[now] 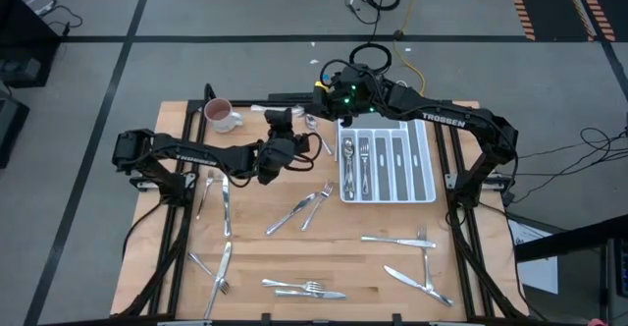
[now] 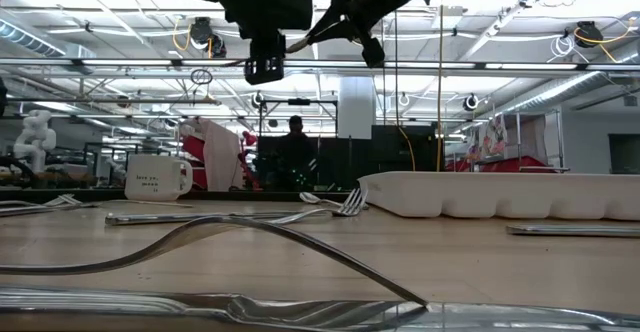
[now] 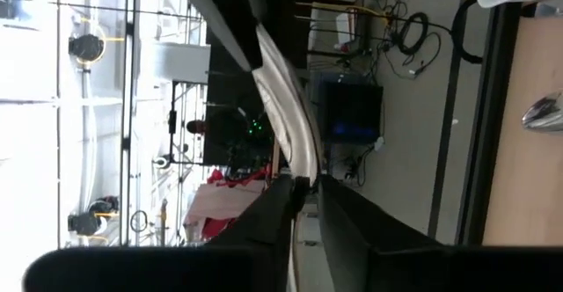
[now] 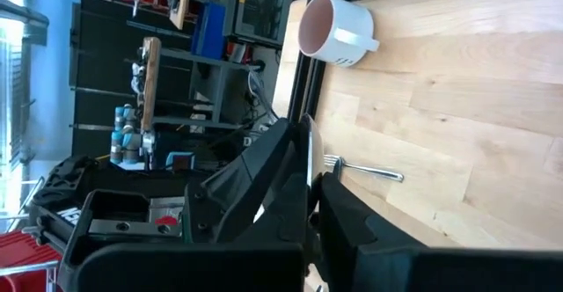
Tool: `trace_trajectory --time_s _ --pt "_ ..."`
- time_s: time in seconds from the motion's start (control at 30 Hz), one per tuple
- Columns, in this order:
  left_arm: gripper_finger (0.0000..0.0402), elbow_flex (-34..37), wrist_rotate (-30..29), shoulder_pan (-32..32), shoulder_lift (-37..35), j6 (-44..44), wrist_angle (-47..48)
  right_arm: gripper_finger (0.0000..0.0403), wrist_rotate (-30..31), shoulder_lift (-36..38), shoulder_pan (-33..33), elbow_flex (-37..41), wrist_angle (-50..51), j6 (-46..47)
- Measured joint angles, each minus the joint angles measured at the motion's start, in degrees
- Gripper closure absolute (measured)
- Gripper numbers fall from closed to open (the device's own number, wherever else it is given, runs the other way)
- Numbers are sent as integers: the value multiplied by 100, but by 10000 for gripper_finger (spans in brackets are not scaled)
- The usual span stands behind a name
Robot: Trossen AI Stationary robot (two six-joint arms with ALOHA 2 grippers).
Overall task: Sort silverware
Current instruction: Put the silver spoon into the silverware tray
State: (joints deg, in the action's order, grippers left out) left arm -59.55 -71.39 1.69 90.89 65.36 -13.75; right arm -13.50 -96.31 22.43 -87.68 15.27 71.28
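Wood table [image 1: 343,262]: light brown boards with forks, knives and spoons spread over them.
Loose silverware [image 1: 304,208]: two pieces lie side by side near the middle. More lie by the left edge, along the front, and at the front right.
White tray [image 1: 432,174]: sits at the back right of the table. It has long slots side by side, and some silver pieces lie in them.
White mug [image 1: 222,116]: stands at the back left and is pink inside.
Left gripper [image 3: 310,186]: up in the air over the back middle of the table, between the mug and the tray. A long silver piece [image 3: 286,107] is pinched between its two dark fingers and sticks out past them.
Right gripper [image 4: 312,182]: also up in the air, close to the left one, on the tray's side. Its fingers are squeezed tight together. Whether it grips anything I cannot tell.
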Motion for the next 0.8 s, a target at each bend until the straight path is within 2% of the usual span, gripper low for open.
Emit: trace_trajectory --time_s 0.37,0.67,0.8 --pt "273 -89 -59 -121 -66 77 28 402 -36 0 11 0 -58 -225" --pt "267 -315 -125 -474 -124 -203 35 402 2 9 87 -2 -46 -471" --pt "267 -378 -360 -616 -257 -274 17 402 10 9 139 -2 -54 -614"
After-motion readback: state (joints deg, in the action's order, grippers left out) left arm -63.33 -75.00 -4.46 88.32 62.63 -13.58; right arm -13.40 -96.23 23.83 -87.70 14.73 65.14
